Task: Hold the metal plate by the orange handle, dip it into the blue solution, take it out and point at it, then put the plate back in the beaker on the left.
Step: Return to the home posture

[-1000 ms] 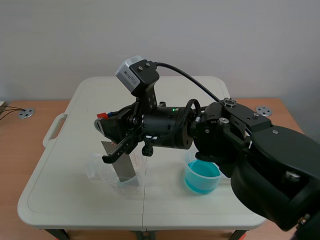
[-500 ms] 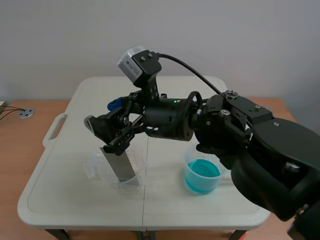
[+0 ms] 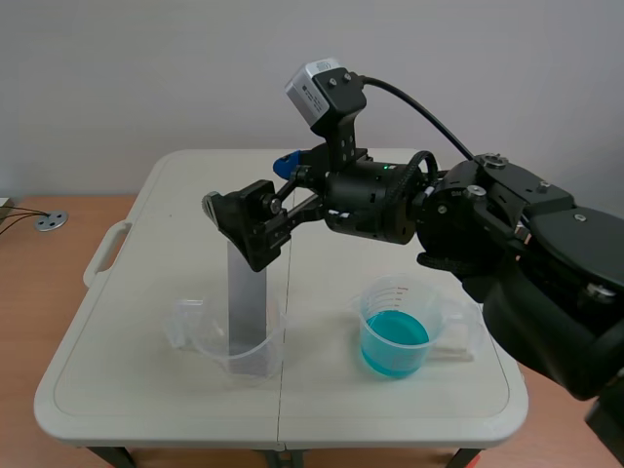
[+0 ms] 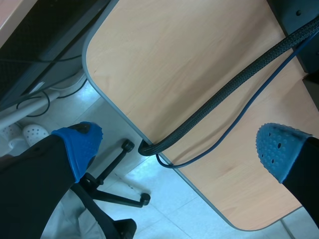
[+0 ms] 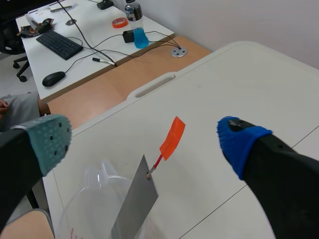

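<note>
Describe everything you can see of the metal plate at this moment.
The metal plate is a thin, flat, dull grey strip. It stands nearly upright with its lower end inside the clear left-hand beaker. A small flat orange handle joins the middle of its top edge by a short red stem. The right claw is open, straddling the handle without touching it. Only the beaker touches the plate.

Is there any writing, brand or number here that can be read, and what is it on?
Nothing here reads clearly.
Small label on the camera box: too small to read.
Faint scale marks on the beaker of blue solution: unreadable.
Red print on the left beaker: blurred.
</note>
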You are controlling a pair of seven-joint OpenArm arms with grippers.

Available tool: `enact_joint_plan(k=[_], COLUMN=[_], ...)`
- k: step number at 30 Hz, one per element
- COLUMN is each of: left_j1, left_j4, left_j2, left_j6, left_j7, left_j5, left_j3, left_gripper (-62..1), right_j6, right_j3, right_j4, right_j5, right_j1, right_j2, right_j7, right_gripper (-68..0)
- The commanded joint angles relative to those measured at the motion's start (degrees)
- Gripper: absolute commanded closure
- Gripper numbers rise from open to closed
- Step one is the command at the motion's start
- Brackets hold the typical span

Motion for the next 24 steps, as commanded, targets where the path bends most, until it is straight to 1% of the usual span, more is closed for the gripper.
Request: enact_joint_plan(k=[1,4,7,8,9,12,15,16,19,21,24], left_j1=[0.46,0.44,-0.17,-0.63,-1.11,-1.95,-2.08,-2.08,-2.05,-2.05,-2.05], left_j4=[0.20,0.66,2.47,3.32,4.37,8.50,13.99,16.00,21.88,25.49,30.05], left_j2=[-0.04,0.44,0.44,0.44,0.44,0.44,0.42,0.42,0.42,0.42,0.44], left_j6=[-0.20,-0.15,-0.11,-0.04,0.33,2.80,4.61,4.61,4.61,4.61,4.55], left_j7=[-1.75,-4.31,-6.82,-7.04,-7.23,-7.91,-9.68,-10.58,-12.85,-14.62,-17.97], left_j5=[-0.17,-0.33,-0.46,-1.25,-2.84,-8.17,-11.87,-12.98,-15.76,-16.92,-17.38], left_j3=[-0.13,-0.15,-0.70,-1.31,-2.12,-5.46,-9.03,-10.19,-13.05,-14.25,-14.62], left_gripper=[-62.3,-62.3,-62.3,-62.3,-62.3,-62.3,-62.3,-62.3,-62.3,-62.3,-62.3], right_j6=[0.15,0.17,-0.52,-1.40,-2.05,-3.41,-5.33,-5.64,-6.01,-6.16,-6.73], right_j3=[1.33,2.78,3.61,3.91,4.26,5.81,7.87,8.66,11.32,13.25,16.28], right_j4=[0.87,1.60,5.09,6.84,8.70,14.12,18.86,20.20,24.09,26.53,29.77], right_j5=[0.83,0.83,0.81,0.81,0.76,0.61,0.33,0.31,-0.66,-1.73,-3.30], right_j1=[1.62,1.44,0.04,-0.87,-1.99,-5.90,-10.60,-12.22,-17.29,-20.81,-26.32], right_j2=[0.00,0.26,2.16,3.08,4.07,7.21,10.32,11.26,13.79,15.26,16.85], right_j7=[1.92,2.49,2.60,2.60,2.62,2.69,3.96,4.63,6.29,7.48,9.31], right_gripper=[-66.5,-66.5,-66.5,-66.5,-66.5,-66.5,-66.5,-66.4,-66.4,-66.4,-66.4])
